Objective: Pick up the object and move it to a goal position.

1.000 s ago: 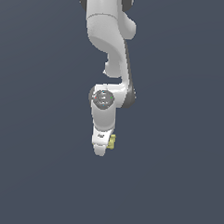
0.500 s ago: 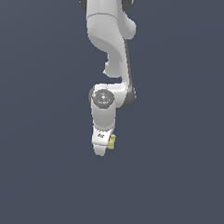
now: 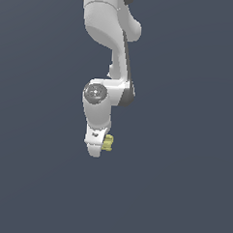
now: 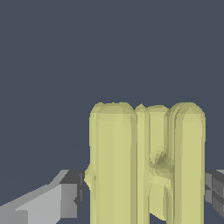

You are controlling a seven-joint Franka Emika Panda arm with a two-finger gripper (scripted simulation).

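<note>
- And here is the object [image 4: 146, 166], filling the wrist view: pale yellow-green, with tall rounded ridges standing side by side and a bumpy, pitted patch low between two of them.
- It sits squarely between the two grey fingers [image 4: 65, 194], one pressed up against each flank, with no gap showing on either side.
- So the hand [image 3: 98, 147] is clamped on the object, fingers closed in against its sides.
- From the exterior view only a little of the piece shows: a small yellow-green lump [image 3: 108, 142] poking out at the exterior view's right of the white hand, right at its lower end.
- The object is clearly narrower than the hand that carries it.
- The hand points downward, its rounded white tip the lowest part of the robot in that view.
- Above it, the arm [image 3: 108, 45] comes down from the top edge of the exterior view, bends at a round grey-capped joint [image 3: 96, 92], then drops straight to the hand.
- All around is plain dark blue-grey [image 3: 183, 180], with no edge, shadow or contact line to be seen.
- I cannot tell whether the object hangs clear of a surface or rests on one; nothing in either view settles it.
- In the wrist view that same flat blue-grey sits behind the ridges.
</note>
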